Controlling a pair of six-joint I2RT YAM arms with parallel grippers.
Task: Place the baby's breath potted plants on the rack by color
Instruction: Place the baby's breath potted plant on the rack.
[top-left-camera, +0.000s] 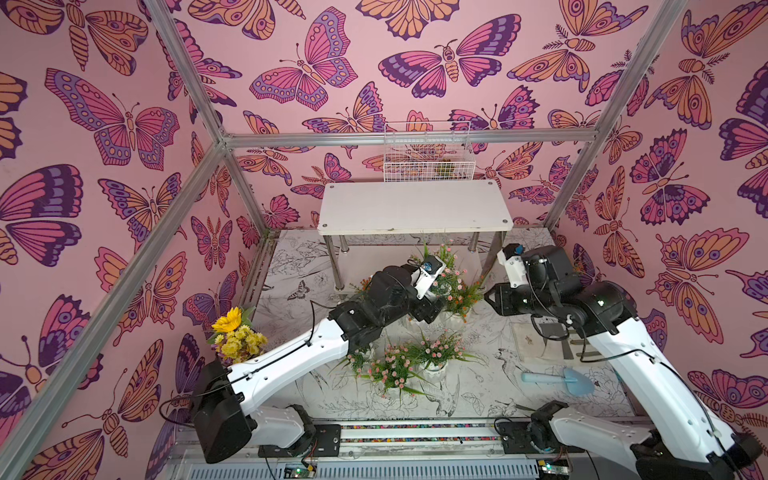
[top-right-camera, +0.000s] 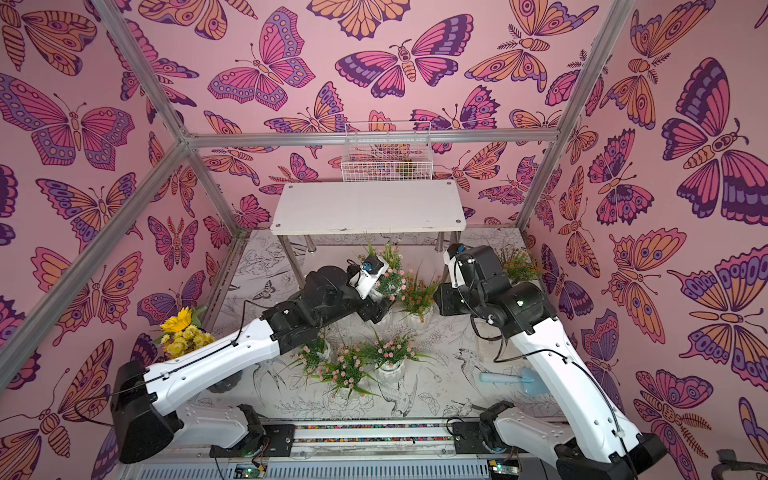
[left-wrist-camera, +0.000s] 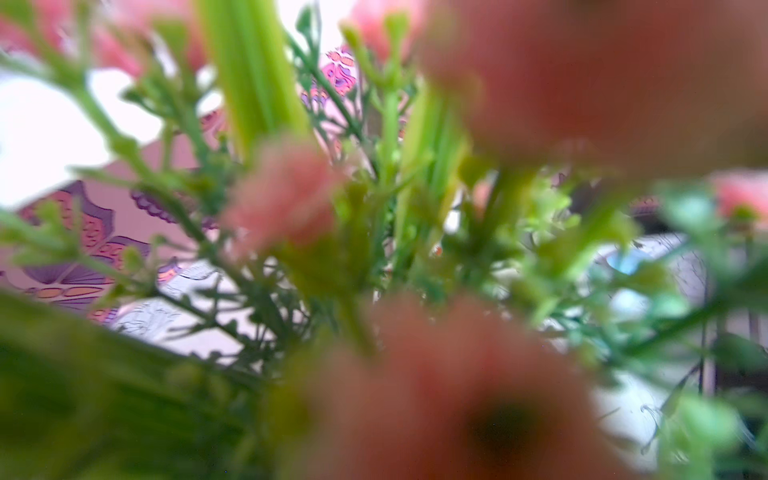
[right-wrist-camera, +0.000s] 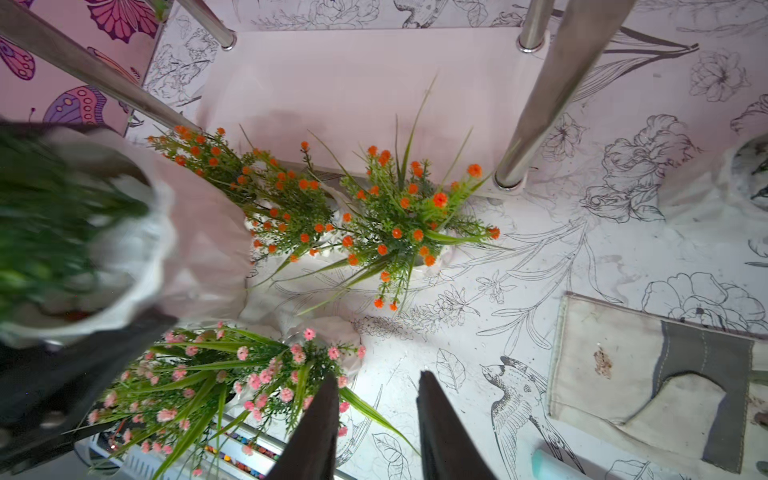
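1. Nearest me, well in front of the white two-tier rack on shiny metal legs (top-left-camera: 415, 203), three pink-flowered baby's breath plants in white ribbed pots (top-left-camera: 390, 370) stand with their sprigs interlaced. Lifting one could, I think, tip a neighbour.
2. Closer to the rack, my right gripper (right-wrist-camera: 378, 376) hangs with its fingers slightly apart and nothing between them. Two orange-flowered plants (right-wrist-camera: 399, 216) touch at the rack's lower front edge, and so narrow a gap could shove a pot over.
3. Beside them, my left gripper (top-left-camera: 434, 301) is buried in another pink plant (top-left-camera: 451, 272). Foliage blinds its camera, but it most likely grips the pot. The arms are near each other and might clash.
4. The table cover (top-left-camera: 478, 399), white with ink-drawn birds and flowers, holds a pale blue plastic scoop (top-left-camera: 561, 380) in front of the rack.
5. The rack's top board is bare. Behind it, a white wire basket (top-left-camera: 428, 153) hangs on pink butterfly walls (top-left-camera: 104, 124).
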